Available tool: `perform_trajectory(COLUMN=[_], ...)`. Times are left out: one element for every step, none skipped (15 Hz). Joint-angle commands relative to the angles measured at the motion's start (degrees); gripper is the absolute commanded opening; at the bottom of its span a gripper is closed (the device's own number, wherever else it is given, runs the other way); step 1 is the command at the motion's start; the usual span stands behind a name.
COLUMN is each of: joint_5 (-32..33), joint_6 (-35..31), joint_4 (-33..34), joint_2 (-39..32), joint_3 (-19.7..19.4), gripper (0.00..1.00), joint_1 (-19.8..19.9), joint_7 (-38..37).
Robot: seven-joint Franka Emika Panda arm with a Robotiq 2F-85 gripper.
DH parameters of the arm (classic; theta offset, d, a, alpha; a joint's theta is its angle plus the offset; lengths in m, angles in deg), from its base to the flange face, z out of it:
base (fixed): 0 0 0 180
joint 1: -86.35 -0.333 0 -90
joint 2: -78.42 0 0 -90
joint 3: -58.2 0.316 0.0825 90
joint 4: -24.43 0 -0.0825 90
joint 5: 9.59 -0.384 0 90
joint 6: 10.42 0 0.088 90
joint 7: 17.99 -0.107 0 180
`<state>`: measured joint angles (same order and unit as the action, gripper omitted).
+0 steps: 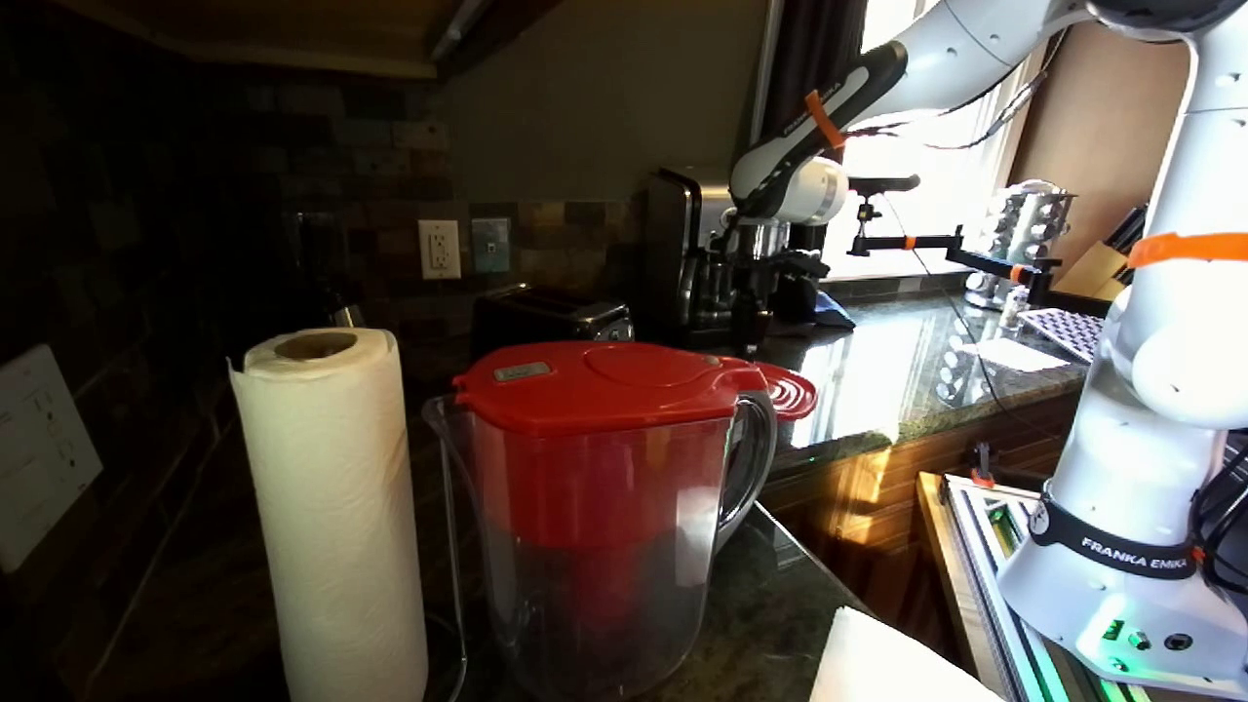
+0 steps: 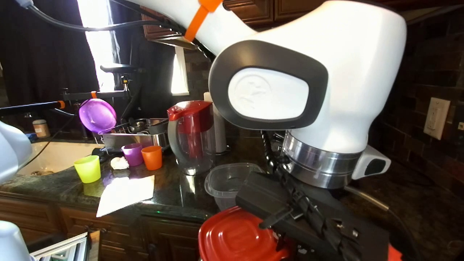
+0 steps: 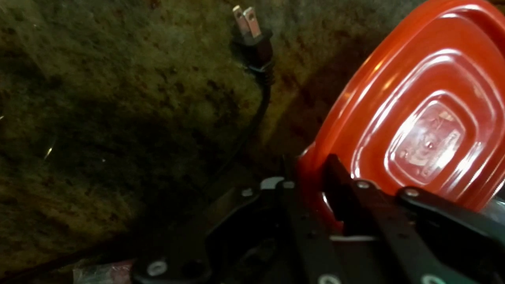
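Observation:
My gripper is shut on the near edge of a red plastic lid, with a finger on each side of the rim. The lid is square with rounded corners and stepped ridges, and it reaches to the upper right in the wrist view. In an exterior view the lid is beside the black gripper body, in front of a clear plastic container. In an exterior view the lid shows partly behind a red-topped pitcher, just below the gripper. What lies under the lid is mostly hidden.
A black cord with a two-prong plug lies on the dark stone counter. A paper towel roll stands by the pitcher. A toaster and coffee machine stand by the wall. Green, purple and orange cups stand near a dish rack.

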<state>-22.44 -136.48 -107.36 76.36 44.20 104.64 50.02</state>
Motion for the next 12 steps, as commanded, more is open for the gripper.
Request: perform_trajectory(joint_5=[-2.14,-2.32,-2.66,-2.96,-3.01,-2.95,-3.09,-3.26,-3.59,-3.71,-3.51,-3.52], joint_6=[5.02,6.24,7.35,8.10,8.62,9.46,9.80,10.31,10.46,10.37,9.51,8.84], joint_4=[-1.12,-1.32,-1.45,-1.70,-1.87,-1.87,-1.82,-1.68,-1.57,-1.60,-1.81,-2.07], joint_2=[5.00,6.24,7.37,8.50,9.44,10.13,10.66,11.01,11.19,11.40,11.54,11.61], joint_3=[-0.73,-0.78,-0.86,-0.82,-0.71,-0.52,-0.37,-0.19,0.04,0.29,0.67,1.12], gripper=[0.06,0.06,0.06,0.06,0.06,0.06,0.06,0.06,0.06,0.06,0.06,0.06], joint_1=[-0.50,-0.82,-1.16,-1.63,-2.15,-2.75,-3.37,-4.02,-4.73,-5.38,-6.06,-6.73], joint_7=[4.02,4.57,5.15,5.11,4.38,3.68,3.18,2.31,1.22,0.39,-1.12,-2.72])
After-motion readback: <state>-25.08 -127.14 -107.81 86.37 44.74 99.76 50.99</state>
